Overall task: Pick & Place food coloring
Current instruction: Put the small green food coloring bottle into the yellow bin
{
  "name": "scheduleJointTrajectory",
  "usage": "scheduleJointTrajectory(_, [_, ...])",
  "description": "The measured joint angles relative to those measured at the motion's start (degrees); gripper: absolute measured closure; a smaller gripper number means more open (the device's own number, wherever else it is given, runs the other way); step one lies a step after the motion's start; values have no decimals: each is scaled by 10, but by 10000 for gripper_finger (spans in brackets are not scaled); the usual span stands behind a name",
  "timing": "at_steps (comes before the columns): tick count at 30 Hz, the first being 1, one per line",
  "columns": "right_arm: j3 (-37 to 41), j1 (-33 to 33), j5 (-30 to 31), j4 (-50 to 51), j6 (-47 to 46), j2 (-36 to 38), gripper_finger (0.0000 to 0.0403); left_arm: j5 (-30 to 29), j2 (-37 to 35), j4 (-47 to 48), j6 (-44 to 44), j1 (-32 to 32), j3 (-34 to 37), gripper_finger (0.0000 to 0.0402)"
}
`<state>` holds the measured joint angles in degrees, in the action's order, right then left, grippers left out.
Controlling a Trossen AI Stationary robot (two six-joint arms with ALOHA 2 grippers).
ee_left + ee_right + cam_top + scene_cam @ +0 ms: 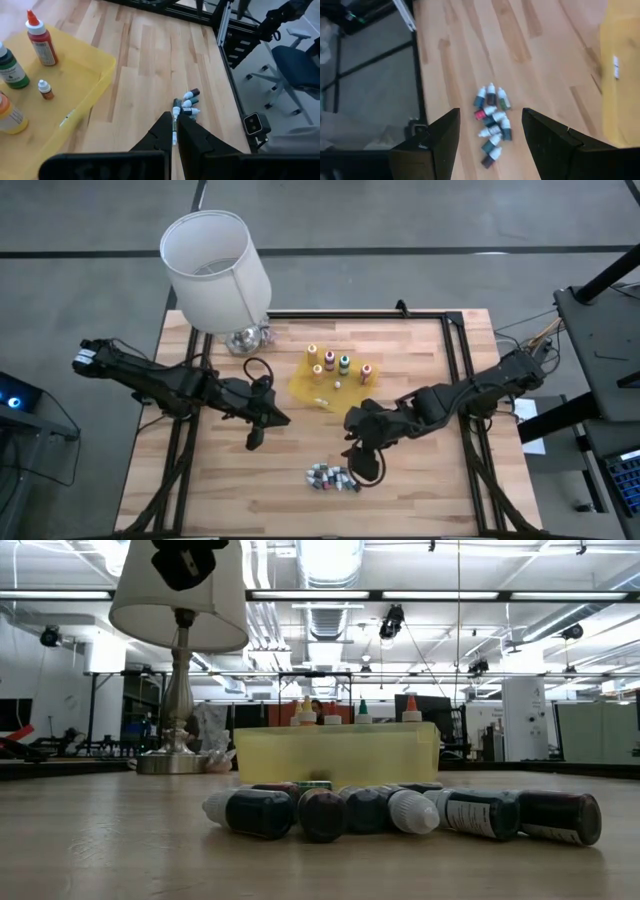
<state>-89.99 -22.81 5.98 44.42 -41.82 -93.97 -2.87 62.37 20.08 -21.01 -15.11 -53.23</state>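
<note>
We are partway: five bottles (338,366) are standing in the tray (303,385), vials (330,477) are lying loose. Our right gripper (366,465), fingers spread, is hovering above them; left gripper (254,438) is pressed together, empty.

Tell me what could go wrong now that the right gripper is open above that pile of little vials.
1. The small vials lie touching in a tight heap, so the open right gripper could pinch two at once or scatter them.
2. They lie on their sides and may roll across the table if nudged.
3. The upright bottles in the yellow tray stand close together; a drop there might tip one.
</note>
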Motion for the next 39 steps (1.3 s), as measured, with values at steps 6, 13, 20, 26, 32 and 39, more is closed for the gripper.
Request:
scheduleJointTrajectory(6, [7,2,1,-8,-1,0,197,1,0,0,4,0,0,401])
scheduleJointTrajectory(13, [14,2,-1,-31,2,-31,197,2,0,0,4,0,0,401])
scheduleJointTrajectory(20, [-11,4,-9,-31,25,-83,197,2,0,-1,4,0,0,401])
scheduleJointTrajectory(26, [-22,5,-22,-31,33,-104,197,0,0,-1,4,0,0,401])
scheduleJointTrajectory(32, [-23,6,-33,-32,30,-116,197,5,0,-1,-4,0,0,401])
scheduleJointTrajectory(39, [-22,6,-47,-27,28,-128,197,43,0,6,23,-1,2,401])
